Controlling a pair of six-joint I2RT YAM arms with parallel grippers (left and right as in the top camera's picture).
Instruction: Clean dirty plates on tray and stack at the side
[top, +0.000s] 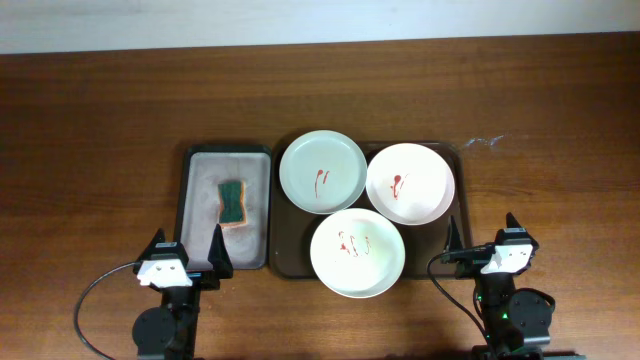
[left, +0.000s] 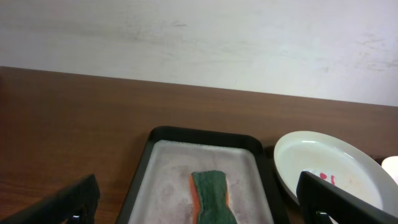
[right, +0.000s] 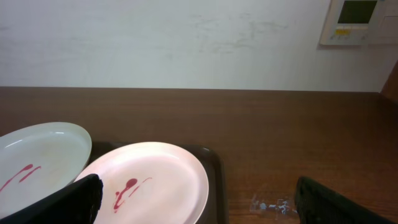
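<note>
Three dirty plates with red sauce smears lie on the dark brown tray (top: 455, 160): a pale green plate (top: 322, 171) at the back left, a pinkish plate (top: 410, 183) at the back right, a whitish plate (top: 357, 252) at the front. My left gripper (top: 187, 252) is open and empty at the front of the grey tray. My right gripper (top: 483, 237) is open and empty at the brown tray's front right corner. In the right wrist view the pinkish plate (right: 155, 177) and green plate (right: 37, 155) lie ahead of the open fingers (right: 199, 205). In the left wrist view the open fingers (left: 199, 208) frame the sponge.
A smaller grey tray (top: 200, 170) left of the brown tray holds a green and orange sponge (top: 233, 203), which also shows in the left wrist view (left: 211, 196). A whitish smudge (top: 483, 142) marks the table right of the brown tray. A wall runs behind the table.
</note>
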